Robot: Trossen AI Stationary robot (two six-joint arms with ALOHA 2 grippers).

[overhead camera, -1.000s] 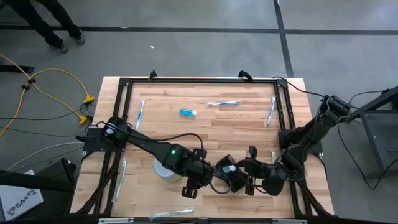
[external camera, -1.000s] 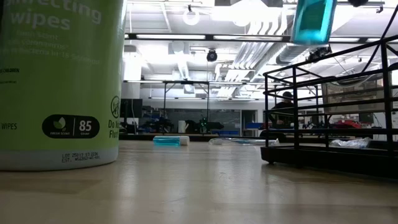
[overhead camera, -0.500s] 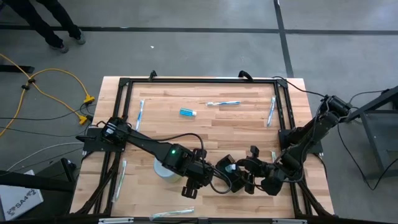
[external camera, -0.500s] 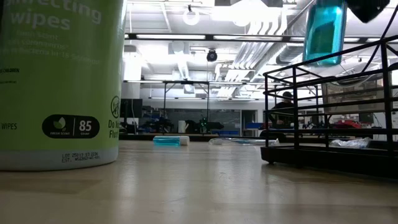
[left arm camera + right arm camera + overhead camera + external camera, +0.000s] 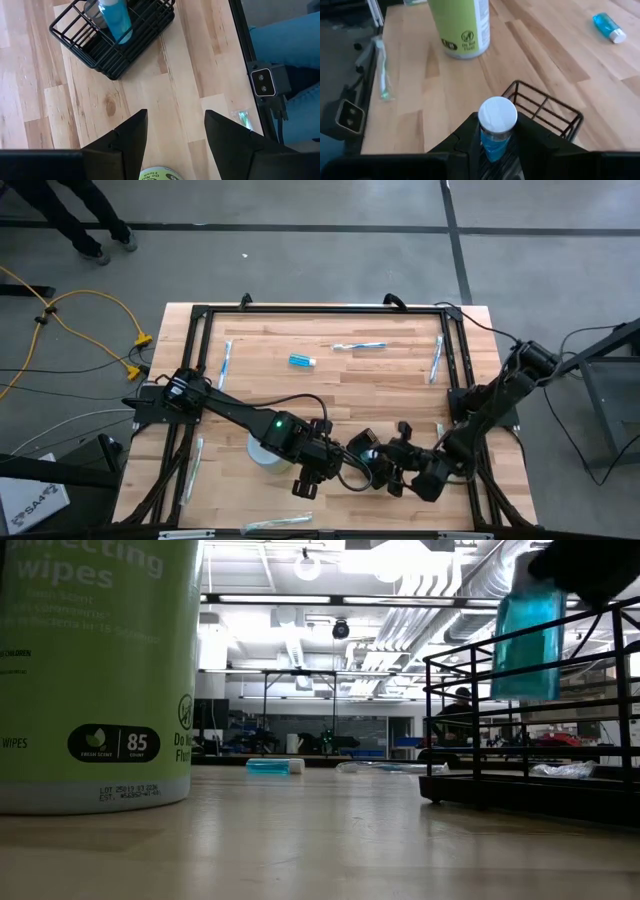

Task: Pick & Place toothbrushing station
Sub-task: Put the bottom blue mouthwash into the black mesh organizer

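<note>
From above: on the pale wooden table (image 5: 400, 395), the toothbrushing station, a small black wire rack (image 5: 360, 445), sits toward the near edge, right of the middle, with an arm on either side. The right gripper (image 5: 395, 470) is over it. The left gripper (image 5: 325, 460) hovers just beside it, next to the tall green wipes canister (image 5: 262, 452). Farther back lie a small blue tube with a white cap (image 5: 302, 361) and a wrapped toothbrush (image 5: 358, 346).

Table level now: the canister fills the left side. On the right, a blue translucent bottle (image 5: 530, 640) hangs from the dark right gripper. Its lower end is down past the rack's top rail and clear of the rack's floor. The blue tube lies well behind.

Left wrist: the two dark fingers (image 5: 125, 142) stand wide apart over bare wood, holding nothing. The rack is ahead, with the blue bottle inside its outline.

Right wrist: the fingers are clamped on the bottle just below its round white cap (image 5: 497, 116). One corner of the wire rack is directly beneath. The canister stands beyond, and another wrapped toothbrush (image 5: 381, 70) lies at the table's edge.
</note>
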